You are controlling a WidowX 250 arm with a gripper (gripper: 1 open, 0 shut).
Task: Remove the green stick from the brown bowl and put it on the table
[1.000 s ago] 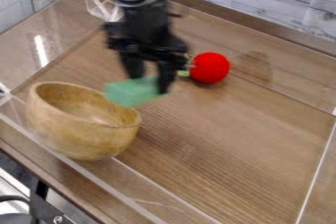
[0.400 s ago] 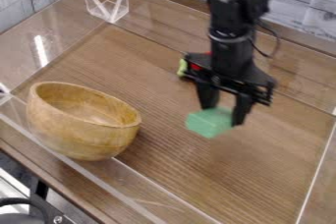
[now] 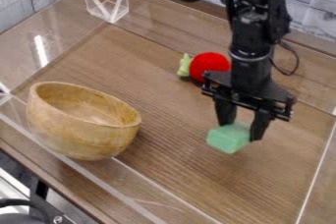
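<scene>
Robot arm: black, matte, cylindrical segments. Black cable looping beside the wrist above claw (image 3: 246, 130). Claw: black, two-fingered.

The gripper (image 3: 246, 128) pointed straight down, its jaws closed on the green stick (image 3: 230, 140), which hung low over the table (image 3: 144, 81) to the right of the brown bowl (image 3: 82, 120). A red ball (image 3: 206, 66) lay just behind the arm.

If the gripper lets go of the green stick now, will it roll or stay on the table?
The green stick looks flat-sided and blocky, so it probably stays put rather than rolling. It keeps its shape in the gripper, so it is likely stiff. Its matte surface suggests little sliding on the wooden table.
</scene>
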